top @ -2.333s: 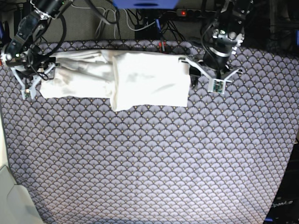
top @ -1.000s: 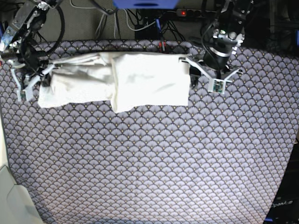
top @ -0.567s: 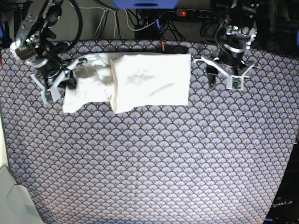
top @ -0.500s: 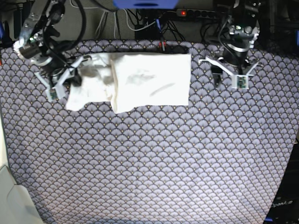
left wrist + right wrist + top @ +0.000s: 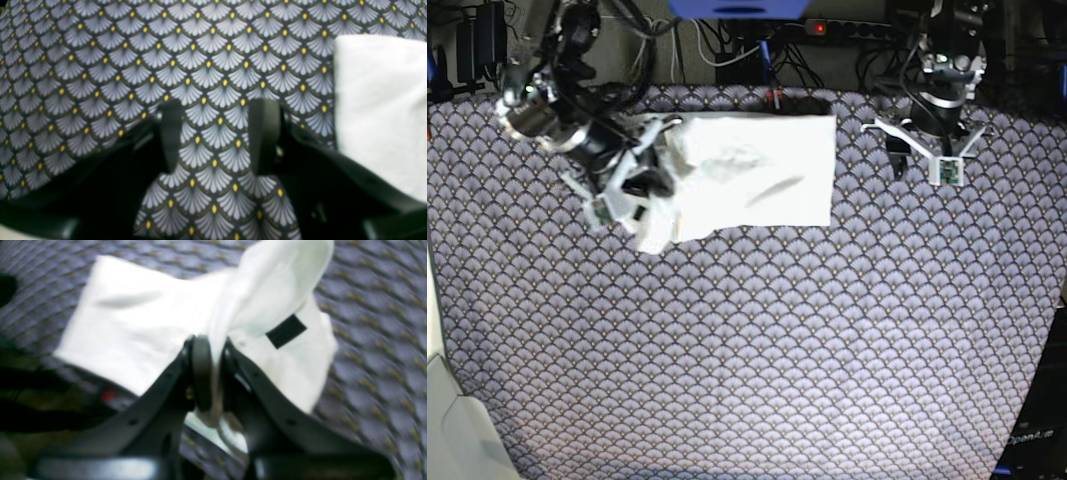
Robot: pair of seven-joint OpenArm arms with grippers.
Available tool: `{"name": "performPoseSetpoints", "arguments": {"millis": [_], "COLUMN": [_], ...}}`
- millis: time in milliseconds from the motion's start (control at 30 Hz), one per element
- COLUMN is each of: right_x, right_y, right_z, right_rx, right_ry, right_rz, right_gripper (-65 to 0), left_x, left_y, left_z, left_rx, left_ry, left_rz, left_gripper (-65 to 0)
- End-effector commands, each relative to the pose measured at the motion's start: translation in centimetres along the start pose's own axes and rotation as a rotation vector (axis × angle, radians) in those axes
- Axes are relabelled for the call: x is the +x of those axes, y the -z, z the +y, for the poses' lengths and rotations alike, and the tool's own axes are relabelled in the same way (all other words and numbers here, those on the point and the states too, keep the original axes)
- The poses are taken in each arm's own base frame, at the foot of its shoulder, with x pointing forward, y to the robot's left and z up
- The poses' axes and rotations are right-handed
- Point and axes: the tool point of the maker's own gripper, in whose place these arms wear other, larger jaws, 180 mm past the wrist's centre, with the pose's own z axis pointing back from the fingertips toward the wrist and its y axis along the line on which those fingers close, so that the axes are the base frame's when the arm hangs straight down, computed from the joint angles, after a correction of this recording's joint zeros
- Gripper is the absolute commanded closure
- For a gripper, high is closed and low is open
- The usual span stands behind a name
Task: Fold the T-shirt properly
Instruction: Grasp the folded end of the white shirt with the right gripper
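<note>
Left wrist view: left pincer (image 5: 215, 133) spread, two dark blurred fingers (image 5: 170, 133) with nothing between them, above the worktop (image 5: 100, 66). Its cloth cover shows grey fan-shaped scales, each tipped with a yellow dot. A soft white edge of the T-shirt (image 5: 377, 110) fills the right side, apart from the fingers.

Right wrist view: right pincer (image 5: 213, 380) pressed together on a bunched fold of the T-shirt (image 5: 140, 326); matte white cotton rises in a rounded loop above the jaws. A small dark rectangular tag (image 5: 286, 331) shows on the plain fabric. Picture is motion-blurred.

Base view: T-shirt (image 5: 757, 170) lies as a flat white rectangle at the far edge of the worktop (image 5: 777, 350), plain side up. Right pincer (image 5: 632, 195) holds a crumpled end at the rectangle's left edge. Left pincer (image 5: 924, 160) hangs well to the rectangle's right.

Against half a second earlier: the right arm has carried the gathered end rightward onto the folded part; the long left section is now bunched short. Left arm shifted rightward.
</note>
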Motion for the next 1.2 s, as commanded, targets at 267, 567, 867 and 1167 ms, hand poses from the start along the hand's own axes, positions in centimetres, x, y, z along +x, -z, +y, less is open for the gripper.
{"name": "performPoseSetpoints", "arguments": {"millis": [267, 567, 867, 1167], "right_x": [2.6, 2.0, 1.6, 1.7], "right_y": [1.7, 4.5, 6.4, 8.0], "right_z": [5.4, 8.7, 11.4, 10.9], "right_rx": [0.164, 0.293, 0.390, 0.399], "right_ry": [-0.054, -0.069, -0.099, -0.096], "right_rz": [-0.087, -0.045, -0.006, 0.017], "right_gripper": [0.0, 0.0, 0.0, -2.7], "left_x": [1.0, -0.1, -1.1, -2.1], "left_y": [-0.4, -0.9, -1.7, -2.5], "left_z": [0.1, 0.2, 2.4, 4.0], "left_rx": [0.004, 0.005, 0.060, 0.101], "left_ry": [0.005, 0.007, 0.008, 0.011], "left_rz": [-0.039, -0.011, 0.014, 0.039], "left_gripper": [-31.2, -31.2, -31.2, -31.2]}}
